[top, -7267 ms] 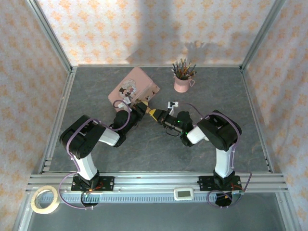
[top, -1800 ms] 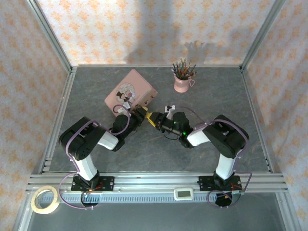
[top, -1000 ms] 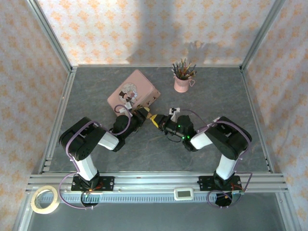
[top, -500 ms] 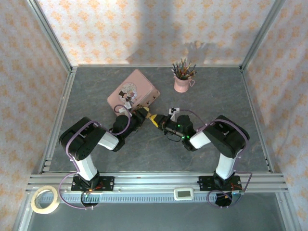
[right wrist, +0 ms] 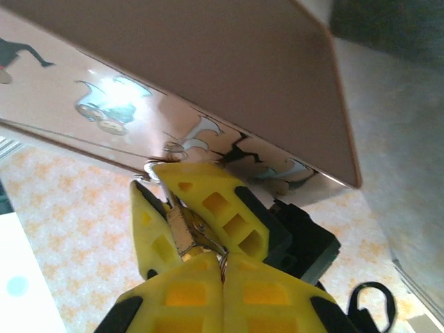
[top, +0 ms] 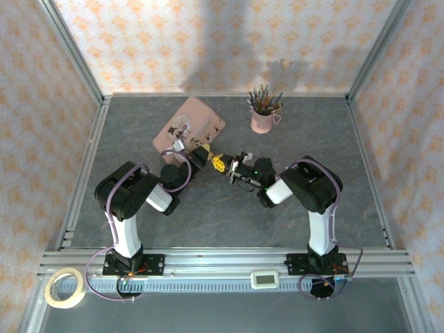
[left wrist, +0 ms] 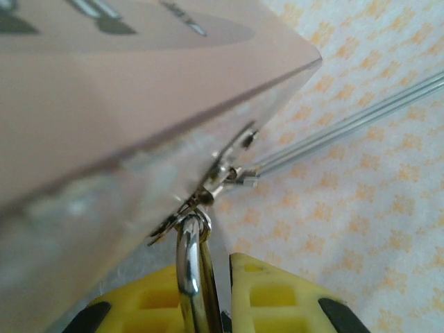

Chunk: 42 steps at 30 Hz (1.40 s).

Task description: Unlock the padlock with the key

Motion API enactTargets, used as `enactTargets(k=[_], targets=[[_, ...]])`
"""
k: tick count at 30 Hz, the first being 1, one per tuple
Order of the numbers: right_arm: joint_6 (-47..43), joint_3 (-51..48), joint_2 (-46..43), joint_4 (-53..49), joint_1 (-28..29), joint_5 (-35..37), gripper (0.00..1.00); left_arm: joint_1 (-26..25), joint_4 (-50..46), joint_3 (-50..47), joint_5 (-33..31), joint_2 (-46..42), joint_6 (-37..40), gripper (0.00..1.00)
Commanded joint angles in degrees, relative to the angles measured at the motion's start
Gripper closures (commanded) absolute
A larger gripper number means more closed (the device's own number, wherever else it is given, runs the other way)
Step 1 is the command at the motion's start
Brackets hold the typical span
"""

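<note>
left tool [left wrist: 205, 277]: yellow pads clamped on the padlock [right wrist: 182, 232]. its silver shackle [left wrist: 189, 267] runs up between the pads and hooks through the latch [left wrist: 208, 191] of the pink tin [top: 189, 125], which sits left of centre on the desk [top: 277, 208]. right tool [right wrist: 222, 267]: fingers pressed together, tips right against the padlock body.

handling. the padlock is small, rigid metal, judged light and smooth. it is likely to swivel on the latch, so a grip across the flat faces of the body suits it and should leave the keyway end free. the key is judged thin, stiff and easy to twist out of a pinch. hold it by the bow, with the blade in line with the keyway.

not resolved. the key cannot be made out between the right fingertips. the keyway is hidden behind the pads. whether the shackle is locked or released cannot be told. the tin looks tipped up at one edge; what supports it cannot be told.
</note>
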Motion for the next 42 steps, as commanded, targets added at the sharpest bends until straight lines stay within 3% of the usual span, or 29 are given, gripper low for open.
enactTargets(k=[1,4,13,20,26,31,37,42], targets=[[30.31,6.38,-2.37,23.92,0.38,6.51,1.00,-4.00,13.79,-0.25,12.10,0.77,6.74,1.00],[31.32,7.99,-2.35,23.94,0.29,10.06,1.00,-3.97,13.72,0.06,12.76,1.49,7.57,1.00],[30.28,6.72,-0.97,23.90,0.25,8.84,1.00,-3.84,13.69,-0.07,11.00,1.11,7.72,1.00],[18.54,2.25,1.60,23.79,-0.72,4.08,0.99,-2.81,12.74,-1.02,5.94,1.76,3.68,1.00],[6.91,-2.92,1.88,20.83,-1.14,1.33,0.87,-2.81,-0.47,-0.38,1.66,-2.43,4.74,1.00],[-5.70,-7.34,-2.45,9.24,-1.43,-1.25,0.74,-2.78,-16.87,1.74,-1.83,-7.14,7.26,1.00],[-19.09,-10.54,-9.15,-8.98,-1.72,-1.76,0.61,-2.84,-24.49,2.35,-2.97,-7.66,6.67,1.00],[-36.79,-8.22,-16.97,-33.97,-1.77,1.16,0.58,-4.14,-32.52,3.09,-4.31,-8.15,7.18,1.00]])
